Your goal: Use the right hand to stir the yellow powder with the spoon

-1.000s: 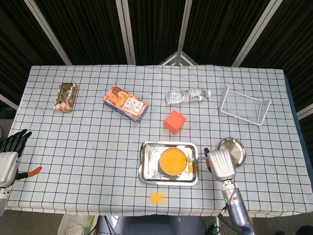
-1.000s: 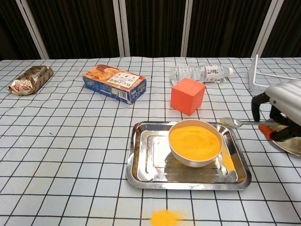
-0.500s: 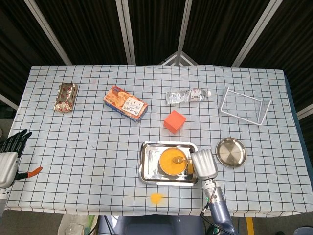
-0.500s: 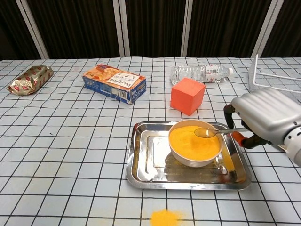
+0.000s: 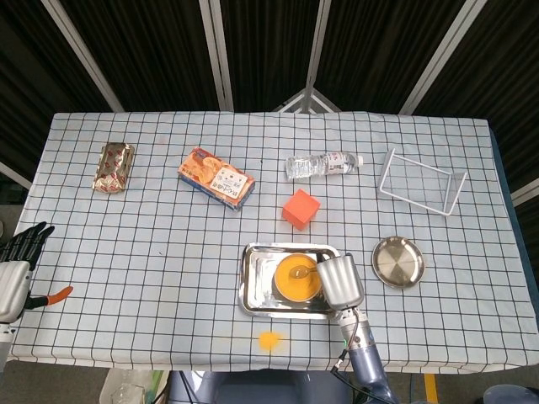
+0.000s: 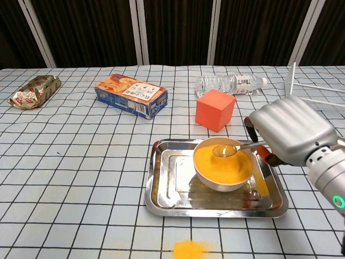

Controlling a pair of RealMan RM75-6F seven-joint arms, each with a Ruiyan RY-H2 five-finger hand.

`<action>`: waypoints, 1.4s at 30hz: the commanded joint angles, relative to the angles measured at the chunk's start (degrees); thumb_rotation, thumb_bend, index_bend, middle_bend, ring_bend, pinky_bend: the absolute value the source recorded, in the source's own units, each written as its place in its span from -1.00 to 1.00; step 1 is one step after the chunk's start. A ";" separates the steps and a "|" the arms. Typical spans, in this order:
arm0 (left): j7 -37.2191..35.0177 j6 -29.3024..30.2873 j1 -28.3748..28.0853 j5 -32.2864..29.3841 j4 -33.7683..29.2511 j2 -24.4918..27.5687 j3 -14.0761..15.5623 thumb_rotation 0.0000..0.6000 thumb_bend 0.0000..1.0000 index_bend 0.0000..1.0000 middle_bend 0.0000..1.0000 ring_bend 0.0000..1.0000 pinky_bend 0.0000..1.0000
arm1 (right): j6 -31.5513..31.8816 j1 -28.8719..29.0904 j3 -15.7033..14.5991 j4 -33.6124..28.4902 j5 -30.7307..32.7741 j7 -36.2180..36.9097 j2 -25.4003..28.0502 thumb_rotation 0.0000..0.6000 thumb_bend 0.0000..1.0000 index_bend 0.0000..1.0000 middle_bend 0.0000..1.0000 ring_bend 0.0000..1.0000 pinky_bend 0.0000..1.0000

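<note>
On the checked table (image 6: 81,183), a metal tray (image 6: 161,189) carries a white bowl (image 6: 215,181) filled with yellow powder (image 6: 223,164). The right hand (image 6: 290,136) sits just right of the bowl, its fingers (image 6: 253,127) closed around the handle of a spoon (image 6: 225,150) whose bowl-end rests over the powder's surface near the middle. A small heap of spilled powder (image 6: 190,249) lies on the cloth in front of the tray. Beyond the tray stand an orange cube (image 6: 215,109), a plastic bottle (image 6: 230,83) on its side and a biscuit box (image 6: 131,95). At the table's far left edge, the left hand (image 5: 18,261) holds nothing, its dark fingers spread.
</note>
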 commanded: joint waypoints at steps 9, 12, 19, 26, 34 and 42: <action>-0.03 0.01 -0.04 -0.10 -0.05 0.00 -0.09 1.00 -1.00 -1.00 -1.00 -1.00 -1.00 | 1.21 -0.23 -1.01 0.77 -0.54 -1.42 -0.75 1.00 -0.01 0.11 0.94 0.96 0.62; -0.08 -0.01 -0.05 -0.26 -0.09 0.02 -0.18 1.00 -1.00 -1.00 -1.00 -1.00 -1.00 | 1.42 -0.28 -1.33 0.88 -0.74 -1.94 -0.86 1.00 -0.01 0.11 0.94 0.96 0.62; -0.11 -0.13 -0.12 -0.46 -0.06 0.02 -0.28 1.00 -1.00 -1.00 -1.00 -1.00 -1.00 | 1.95 -0.68 -2.26 0.41 -1.32 -2.26 -0.69 1.00 -0.01 0.05 0.94 0.96 0.62; -0.09 -0.01 -0.09 -0.40 -0.03 0.01 -0.28 1.00 -1.00 -1.00 -1.00 -1.00 -1.00 | 2.56 -1.09 -3.32 -0.69 -2.36 -2.61 -0.34 1.00 -0.01 -0.21 0.94 0.96 0.62; -0.04 0.06 -0.07 -0.36 -0.05 0.02 -0.26 1.00 -1.00 -1.00 -1.00 -1.00 -1.00 | 3.26 -1.62 -4.75 -0.57 -4.26 -2.38 0.08 1.00 -0.04 -0.36 0.94 0.96 0.62; -0.08 -0.25 -0.17 -0.49 -0.05 0.03 -0.25 1.00 -1.00 -1.00 -1.00 -1.00 -1.00 | 2.87 -2.28 -4.20 -3.96 -2.92 -2.09 2.65 1.00 0.32 -0.36 0.94 0.96 0.62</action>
